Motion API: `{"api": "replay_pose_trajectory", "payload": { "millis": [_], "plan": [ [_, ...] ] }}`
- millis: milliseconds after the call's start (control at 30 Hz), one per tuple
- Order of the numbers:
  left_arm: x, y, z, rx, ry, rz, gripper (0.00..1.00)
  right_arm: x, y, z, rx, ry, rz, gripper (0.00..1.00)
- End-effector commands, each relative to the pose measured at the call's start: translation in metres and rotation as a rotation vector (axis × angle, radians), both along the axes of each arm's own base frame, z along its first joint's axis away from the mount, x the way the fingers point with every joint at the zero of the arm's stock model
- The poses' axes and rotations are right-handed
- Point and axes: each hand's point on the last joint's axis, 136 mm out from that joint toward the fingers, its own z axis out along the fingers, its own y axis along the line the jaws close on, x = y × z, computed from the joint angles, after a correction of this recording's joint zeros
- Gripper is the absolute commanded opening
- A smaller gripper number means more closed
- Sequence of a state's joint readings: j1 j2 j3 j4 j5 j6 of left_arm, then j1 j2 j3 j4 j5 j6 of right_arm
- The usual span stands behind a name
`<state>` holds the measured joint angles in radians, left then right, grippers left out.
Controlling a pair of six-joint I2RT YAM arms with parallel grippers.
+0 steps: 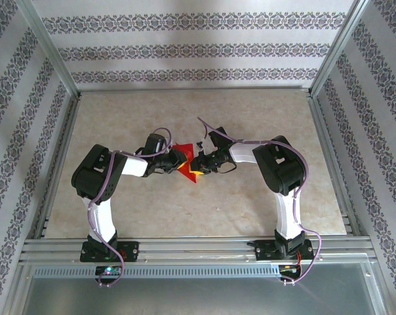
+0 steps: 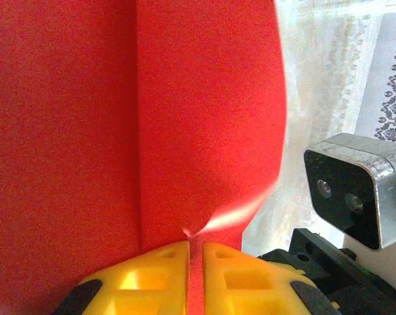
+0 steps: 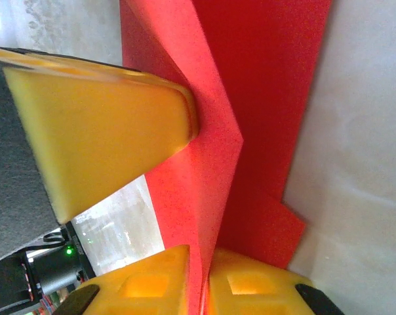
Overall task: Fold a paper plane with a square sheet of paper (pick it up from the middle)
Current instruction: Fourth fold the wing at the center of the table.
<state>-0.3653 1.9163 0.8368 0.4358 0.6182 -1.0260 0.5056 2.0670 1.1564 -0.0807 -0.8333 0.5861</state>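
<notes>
The square sheet of paper [image 1: 183,149] is bright red and folded into a creased, layered shape. It rests on the middle of the table between both arms. My left gripper [image 1: 183,161] is slightly open around its lower edge; in the left wrist view the paper [image 2: 204,118] rises from between the yellow fingers, with a straight crease up its middle. My right gripper [image 1: 197,163] faces it from the right. In the right wrist view the paper [image 3: 263,98] runs down into the narrow slot of that gripper [image 3: 199,252], which is slightly open around it. One yellow left finger [image 3: 113,138] presses the paper from the left.
The beige table [image 1: 250,210] lies inside an aluminium frame with patterned walls. The right wrist's camera housing [image 2: 355,190] sits close to the paper's right edge in the left wrist view. Both arm bases stand on the near rail [image 1: 198,248].
</notes>
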Motion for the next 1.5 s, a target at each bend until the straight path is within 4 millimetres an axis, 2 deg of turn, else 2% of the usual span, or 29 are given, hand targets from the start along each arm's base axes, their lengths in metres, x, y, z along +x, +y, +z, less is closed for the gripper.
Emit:
{"api": "replay_pose_trajectory", "payload": {
  "millis": [0, 533, 733, 1033, 1467],
  "plan": [
    [0.003, 0.001, -0.008, 0.009, 0.013, 0.012, 0.14, -0.001, -0.006, -0.006, -0.03, 0.026, -0.016, 0.17],
    [-0.007, 0.006, -0.022, 0.064, 0.074, 0.007, 0.13, 0.006, -0.018, 0.031, -0.08, -0.027, -0.114, 0.26],
    [-0.007, 0.006, -0.022, 0.072, 0.081, 0.004, 0.14, 0.01, -0.033, 0.024, -0.182, -0.068, -0.177, 0.27],
    [-0.008, 0.007, -0.023, 0.082, 0.089, 0.002, 0.14, -0.003, -0.018, 0.018, -0.211, -0.075, -0.091, 0.26],
    [-0.009, 0.007, -0.022, 0.096, 0.095, 0.0, 0.14, -0.012, -0.025, -0.007, -0.268, -0.027, -0.083, 0.18]
  ]
}}
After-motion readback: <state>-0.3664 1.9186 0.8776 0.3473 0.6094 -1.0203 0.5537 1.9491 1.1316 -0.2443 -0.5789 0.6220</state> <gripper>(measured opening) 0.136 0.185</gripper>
